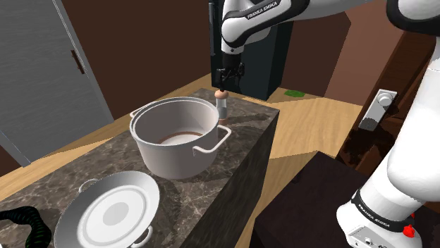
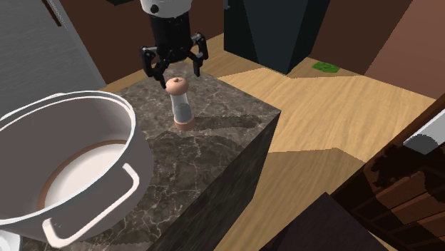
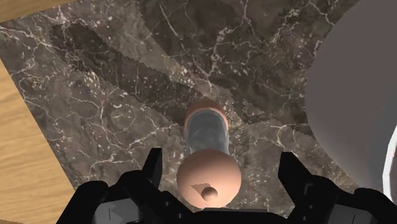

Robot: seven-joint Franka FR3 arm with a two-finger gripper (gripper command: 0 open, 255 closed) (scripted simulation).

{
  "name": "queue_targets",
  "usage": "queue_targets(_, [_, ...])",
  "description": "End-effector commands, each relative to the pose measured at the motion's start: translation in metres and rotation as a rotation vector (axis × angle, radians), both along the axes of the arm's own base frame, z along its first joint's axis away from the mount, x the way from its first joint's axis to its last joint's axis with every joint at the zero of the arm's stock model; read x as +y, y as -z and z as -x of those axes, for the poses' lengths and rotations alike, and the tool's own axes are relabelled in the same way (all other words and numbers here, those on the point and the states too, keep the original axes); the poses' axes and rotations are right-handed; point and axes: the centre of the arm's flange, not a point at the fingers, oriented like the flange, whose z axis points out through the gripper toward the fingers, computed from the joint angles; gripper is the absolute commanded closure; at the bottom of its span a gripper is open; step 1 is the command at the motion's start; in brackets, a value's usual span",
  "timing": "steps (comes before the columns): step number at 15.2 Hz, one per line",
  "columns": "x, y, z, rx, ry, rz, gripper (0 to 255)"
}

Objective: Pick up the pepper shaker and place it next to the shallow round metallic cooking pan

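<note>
1. The arm (image 1: 262, 15) is white with dark joints; in the shoulder view it rises at the right edge and reaches across to upper centre.
2. The wrist (image 1: 233, 34) directs the hand vertically downward.
3. The gripper (image 2: 175, 73) is all black and points straight down.
4. The fingers (image 3: 153, 167) stand well apart, jaws open.

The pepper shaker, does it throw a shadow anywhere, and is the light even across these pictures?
Second exterior view: the shaker throws a soft shadow on the counter, toward that view's right. Wrist view: a dark shadow band crosses the counter beyond the shaker. Shoulder view: light is uneven, the counter's side face being darkest.
</note>
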Motion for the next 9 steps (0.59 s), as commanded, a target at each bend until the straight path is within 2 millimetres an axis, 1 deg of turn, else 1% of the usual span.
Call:
queue_targets(1, [-0.005,0.010,-0.025,-0.005,0.015,-0.007,0])
queue_targets(2, [-0.006,0.015,-0.036,-0.007,0.022,-0.011,0])
queue_targets(3, [-0.006,0.017,-0.042,-0.008,0.025,-0.013,0])
queue_targets(9, [-0.006,0.049,-0.045,-0.008,0.025,-0.013,0])
